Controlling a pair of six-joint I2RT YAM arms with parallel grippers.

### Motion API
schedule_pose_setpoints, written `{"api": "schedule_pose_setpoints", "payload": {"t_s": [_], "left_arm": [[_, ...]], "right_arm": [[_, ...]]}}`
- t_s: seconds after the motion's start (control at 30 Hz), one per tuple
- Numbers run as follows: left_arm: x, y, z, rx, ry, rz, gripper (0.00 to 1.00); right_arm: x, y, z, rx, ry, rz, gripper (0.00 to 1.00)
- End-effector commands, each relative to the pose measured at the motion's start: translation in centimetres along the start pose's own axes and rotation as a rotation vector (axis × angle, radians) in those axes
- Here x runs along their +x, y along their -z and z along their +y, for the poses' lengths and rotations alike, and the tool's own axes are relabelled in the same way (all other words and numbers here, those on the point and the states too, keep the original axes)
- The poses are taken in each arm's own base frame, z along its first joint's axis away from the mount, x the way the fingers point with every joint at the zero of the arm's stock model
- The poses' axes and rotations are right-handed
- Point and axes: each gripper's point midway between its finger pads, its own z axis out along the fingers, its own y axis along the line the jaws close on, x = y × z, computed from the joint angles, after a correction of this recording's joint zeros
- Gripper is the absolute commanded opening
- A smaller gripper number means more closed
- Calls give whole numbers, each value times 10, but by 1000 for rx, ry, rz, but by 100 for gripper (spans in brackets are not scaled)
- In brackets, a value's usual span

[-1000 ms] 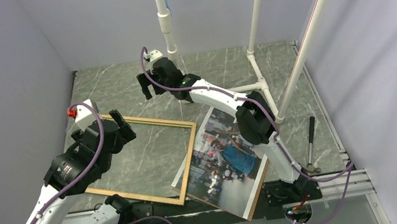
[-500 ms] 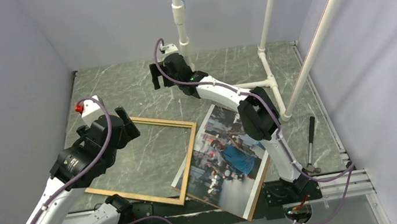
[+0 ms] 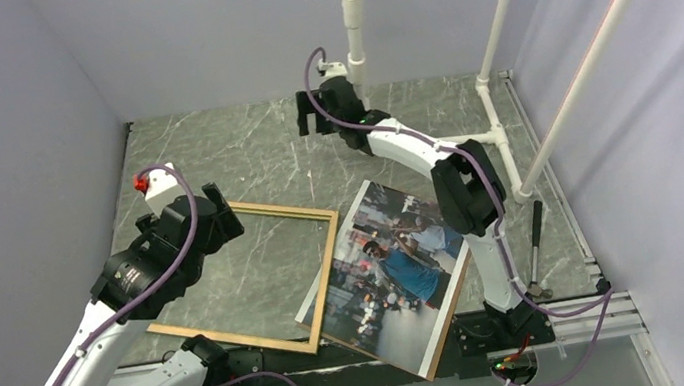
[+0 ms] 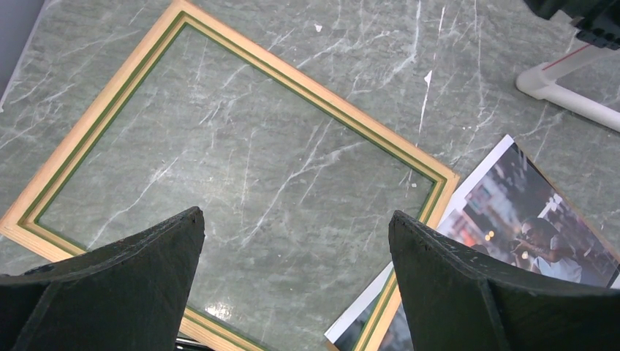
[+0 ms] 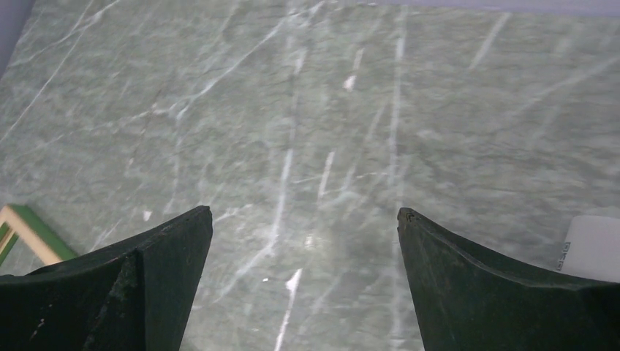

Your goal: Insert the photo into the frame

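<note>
The frame (image 3: 285, 210), thin light wood rails, lies flat on the marble table at the left centre. The photo (image 3: 390, 272), a street scene with a man in blue, lies face up to its right on a brown board. In the left wrist view the frame's (image 4: 292, 73) right rail crosses the photo's (image 4: 526, 219) white left edge. My left gripper (image 3: 219, 210) is open and empty above the frame's inside (image 4: 296, 216). My right gripper (image 3: 312, 116) is open and empty over bare table at the far back (image 5: 303, 212). A frame corner (image 5: 25, 230) shows at the left there.
A white pipe stand (image 3: 502, 140) rises at the back right, close to my right gripper. A dark-handled tool (image 3: 534, 237) lies by the right edge. Grey walls close in the left, back and right. A white object (image 5: 592, 248) lies at the right in the right wrist view.
My right gripper has swung to the right along the back, and the white pipe stand has shifted right too. My left gripper has barely moved. Photo and frame are unmoved.
</note>
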Motion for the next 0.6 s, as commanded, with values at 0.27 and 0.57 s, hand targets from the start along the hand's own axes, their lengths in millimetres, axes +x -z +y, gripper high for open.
{"api": "schedule_pose_setpoints", "payload": {"t_s": [0.27,0.57], "left_arm": [[1,-5,-8,24,-12,6,99],[2,-8,-18,50,-16,17,99]], "right_arm": [[-55,41,-110,192,-158,-101,100],[-45,55,-90,33,-123,-11,100]]}}
